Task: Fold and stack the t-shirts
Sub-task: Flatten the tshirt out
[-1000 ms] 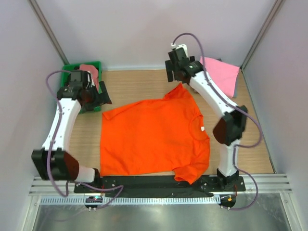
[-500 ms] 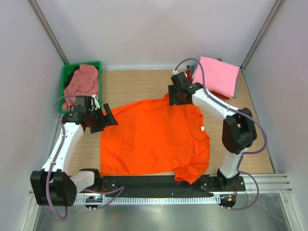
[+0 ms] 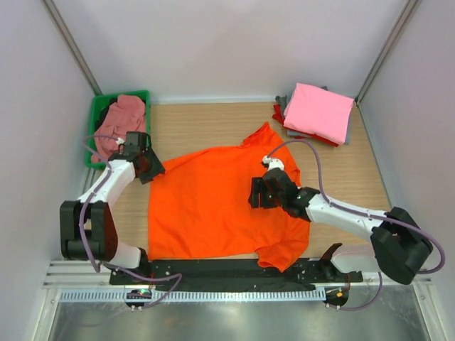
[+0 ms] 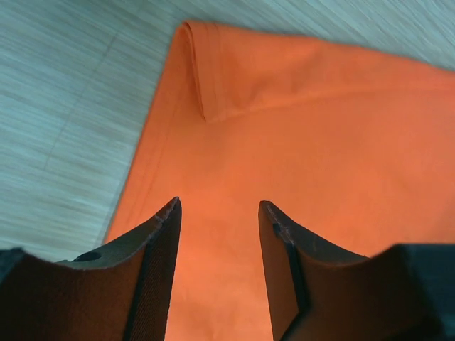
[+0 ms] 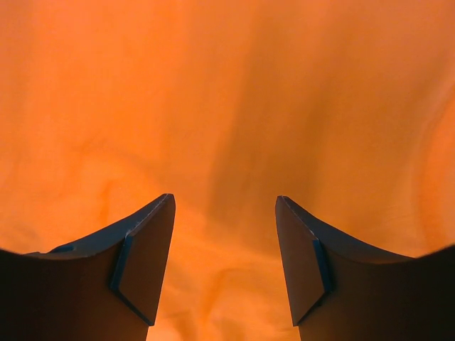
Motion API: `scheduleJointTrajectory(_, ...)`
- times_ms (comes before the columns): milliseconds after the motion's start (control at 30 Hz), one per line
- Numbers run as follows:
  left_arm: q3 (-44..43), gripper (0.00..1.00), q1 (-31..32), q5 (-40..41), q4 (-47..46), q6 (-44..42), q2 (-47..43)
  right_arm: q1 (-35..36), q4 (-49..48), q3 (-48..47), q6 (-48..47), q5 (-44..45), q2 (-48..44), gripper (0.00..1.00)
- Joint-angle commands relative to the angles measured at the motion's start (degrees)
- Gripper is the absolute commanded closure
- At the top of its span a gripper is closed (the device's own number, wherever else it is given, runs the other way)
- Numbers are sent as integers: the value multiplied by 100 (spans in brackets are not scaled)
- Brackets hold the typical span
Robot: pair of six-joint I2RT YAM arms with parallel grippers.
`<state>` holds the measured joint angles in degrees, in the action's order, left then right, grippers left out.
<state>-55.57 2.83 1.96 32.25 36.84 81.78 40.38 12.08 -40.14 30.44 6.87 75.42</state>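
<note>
A bright orange t-shirt (image 3: 213, 206) lies spread flat on the wooden table, its collar and white neck label (image 3: 299, 190) to the right. My left gripper (image 3: 156, 169) hovers over the shirt's far left hem corner (image 4: 192, 42); its jaws (image 4: 219, 206) stand open with only orange cloth below them. My right gripper (image 3: 254, 193) is low over the shirt's chest, left of the collar. In the right wrist view it is also open (image 5: 225, 200), with nothing between the fingers. A folded pink t-shirt (image 3: 318, 111) tops a stack with grey and red ones at the back right.
A green bin (image 3: 99, 114) at the back left holds a crumpled dusty-pink shirt (image 3: 126, 114). White walls close in the table on three sides. Bare wood (image 3: 206, 128) shows behind the orange shirt and to the right of the collar.
My left arm lowered over the shirt's far left corner, its jaws narrowing. My right arm came forward from the back stack to the shirt's chest.
</note>
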Motion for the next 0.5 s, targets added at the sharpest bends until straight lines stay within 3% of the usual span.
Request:
scheduleJointTrajectory(0, -217, 52, -2, 613, -649, 315, 338, 540, -1751, 847, 410, 174, -483, 35)
scheduleJointTrajectory(200, -235, 54, 51, 806, -1142, 500, 725, 673, -2876, 1842, 270, -150, -1134, 34)
scheduleJointTrajectory(467, -314, 57, 191, 955, -1449, 587, 1331, 673, -3264, 2116, 243, -345, -1346, 32)
